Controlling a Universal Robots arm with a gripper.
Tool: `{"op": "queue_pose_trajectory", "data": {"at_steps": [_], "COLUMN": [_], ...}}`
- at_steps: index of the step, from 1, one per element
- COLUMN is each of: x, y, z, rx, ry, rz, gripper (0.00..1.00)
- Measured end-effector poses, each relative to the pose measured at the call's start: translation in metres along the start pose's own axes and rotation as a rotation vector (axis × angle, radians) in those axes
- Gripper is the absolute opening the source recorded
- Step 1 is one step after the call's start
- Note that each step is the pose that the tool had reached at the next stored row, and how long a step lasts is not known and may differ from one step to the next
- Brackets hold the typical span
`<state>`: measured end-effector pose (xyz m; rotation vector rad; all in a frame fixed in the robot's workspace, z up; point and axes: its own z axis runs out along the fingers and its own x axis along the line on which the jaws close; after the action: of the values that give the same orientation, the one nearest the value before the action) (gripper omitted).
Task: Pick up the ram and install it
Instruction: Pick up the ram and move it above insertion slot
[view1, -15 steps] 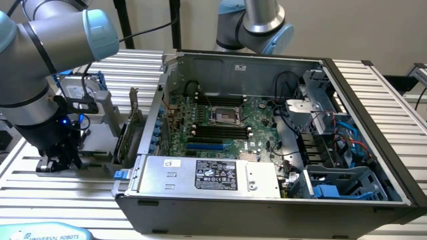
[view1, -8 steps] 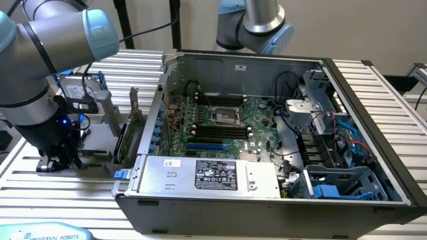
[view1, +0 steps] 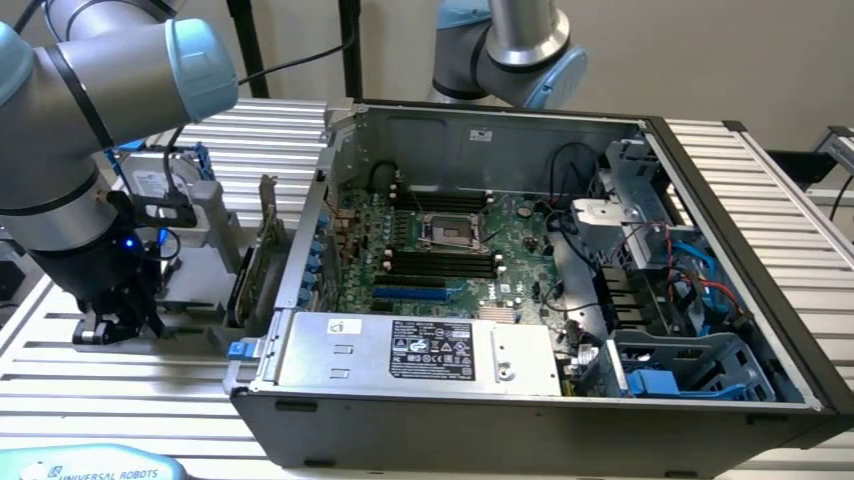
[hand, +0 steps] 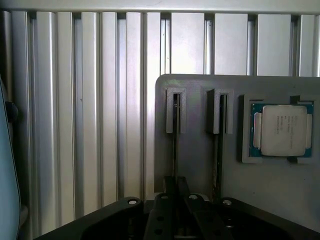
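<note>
Down low with the gripper (hand: 176, 186) over the holder (hand: 280, 190), fingers (hand: 169, 187) drawn in tight and pinching the ram (hand: 175, 150) by its two faces. Seen edge-on from the wrist as a thin dark line, standing in one of the holder's two bracketed grooves and seated there, not lifted clear. Beside it, in the neighbouring groove, a second stick (hand: 218, 150), likewise on edge and apart from the fingers. Further along the same holder, a square silver chip (hand: 282, 130) lying flat in its own recess, well apart from the gripper. Under and around the holder, a ribbed metal table (hand: 100, 125).

At the exterior view's left, the arm (view1: 67, 150) bent downward, with the gripper (view1: 114, 322) at the holder (view1: 200, 285), outside the case (view1: 534, 125). Between holder and case, an upright card (view1: 260, 250). Inside the open case, black slots (view1: 434, 263) lying side by side just below the socket (view1: 447, 232), well apart from the ram
</note>
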<state>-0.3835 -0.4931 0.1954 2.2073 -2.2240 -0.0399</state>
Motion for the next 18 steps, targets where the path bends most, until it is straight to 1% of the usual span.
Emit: {"op": "queue_pose_trajectory", "data": {"at_steps": [5,9,12,18], "x": [0.000,0.000,0.000,-0.001], "y": [0.0000,0.0001,0.0003,0.0010], "z": [-0.0006,-0.0058,-0.0140,-0.0408], "rx": [0.0000,0.0000,0.0000,0.0000], "ry": [0.0000,-0.0001,0.0001,0.0001], "rz": [0.000,0.000,0.000,0.000], "gripper": [0.13,0.13,0.13,0.13]}}
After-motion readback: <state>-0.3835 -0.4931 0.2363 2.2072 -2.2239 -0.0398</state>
